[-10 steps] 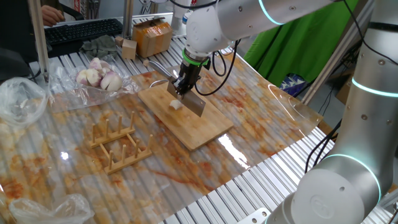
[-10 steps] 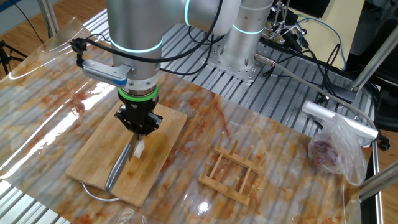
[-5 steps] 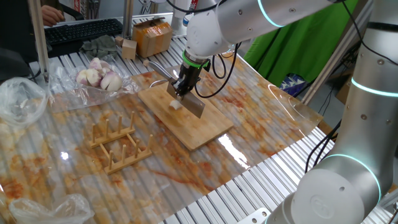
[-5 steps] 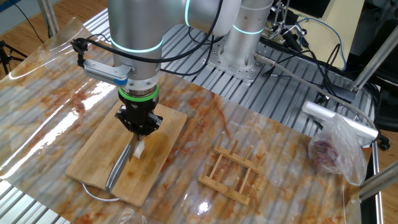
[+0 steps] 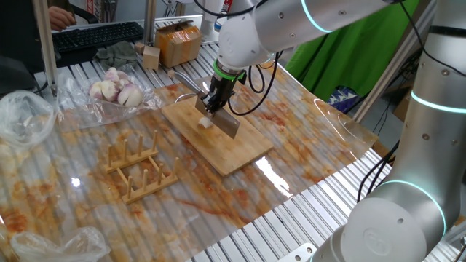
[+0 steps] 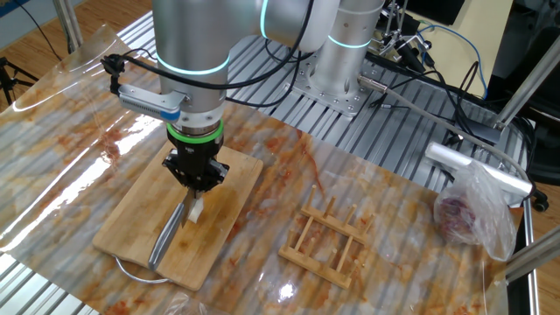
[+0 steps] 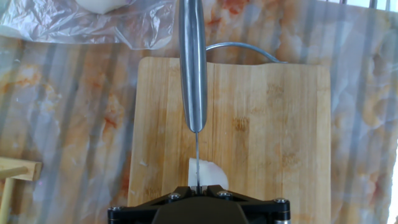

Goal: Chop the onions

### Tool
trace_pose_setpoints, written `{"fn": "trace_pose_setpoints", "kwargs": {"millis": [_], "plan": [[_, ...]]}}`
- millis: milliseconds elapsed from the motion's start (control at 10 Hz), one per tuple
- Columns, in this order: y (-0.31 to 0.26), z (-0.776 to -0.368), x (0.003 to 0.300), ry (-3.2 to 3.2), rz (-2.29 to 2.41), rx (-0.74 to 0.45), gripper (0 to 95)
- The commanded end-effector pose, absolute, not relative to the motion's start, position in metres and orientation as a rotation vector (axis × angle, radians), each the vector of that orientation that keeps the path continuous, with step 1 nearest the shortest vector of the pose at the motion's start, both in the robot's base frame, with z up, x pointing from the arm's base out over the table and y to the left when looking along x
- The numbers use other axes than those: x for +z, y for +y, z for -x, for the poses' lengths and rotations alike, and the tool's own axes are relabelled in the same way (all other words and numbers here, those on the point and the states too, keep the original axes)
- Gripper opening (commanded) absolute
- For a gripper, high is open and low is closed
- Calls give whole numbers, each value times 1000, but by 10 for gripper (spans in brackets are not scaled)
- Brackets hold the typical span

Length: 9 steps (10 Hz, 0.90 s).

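1. Black two-finger gripper (image 6: pixel 196 175) is clamped on the steel cleaver-style knife (image 7: pixel 192 68). The blade runs edge-down along the rectangular bamboo cutting board (image 7: pixel 267 124), and the handle reaches toward the board's far edge in the hand view.
2. Small pale white onion chunk (image 7: pixel 207 173) lies on the board directly under the gripper, touching the blade. In the hand view most of it sits to the right of the blade line.
3. The chunk looks blocky and irregular, matte white, far smaller than the board; the other fixed view shows it just beside the blade (image 6: pixel 195 208).
4. Board lies flat on the orange-stained clear plastic sheet (image 5: pixel 306 124) that covers the table, with a grey wire loop (image 7: pixel 239 48) at its far edge.
5. Small wooden dish rack (image 5: pixel 138 169) stands near the board, apart from it.
6. Crumpled clear plastic bag (image 5: pixel 84 102) lies farther back, holding round pinkish-white whole bulbs (image 5: pixel 116 87).
7. Brown cardboard box (image 5: pixel 178 42) and black keyboard (image 5: pixel 98 35) sit at the far table edge.
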<state>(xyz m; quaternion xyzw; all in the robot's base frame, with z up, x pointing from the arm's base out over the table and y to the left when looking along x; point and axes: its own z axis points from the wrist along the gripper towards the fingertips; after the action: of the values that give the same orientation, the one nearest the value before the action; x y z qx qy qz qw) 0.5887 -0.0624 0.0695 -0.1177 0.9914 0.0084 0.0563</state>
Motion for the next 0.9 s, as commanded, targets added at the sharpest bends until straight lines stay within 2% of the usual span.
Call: {"fn": "trace_pose_setpoints", "kwargs": {"millis": [100,900], "plan": [[-62,-589,65,3013,351,24,0],[-61,-589,64,3020,340,24,0]]}}
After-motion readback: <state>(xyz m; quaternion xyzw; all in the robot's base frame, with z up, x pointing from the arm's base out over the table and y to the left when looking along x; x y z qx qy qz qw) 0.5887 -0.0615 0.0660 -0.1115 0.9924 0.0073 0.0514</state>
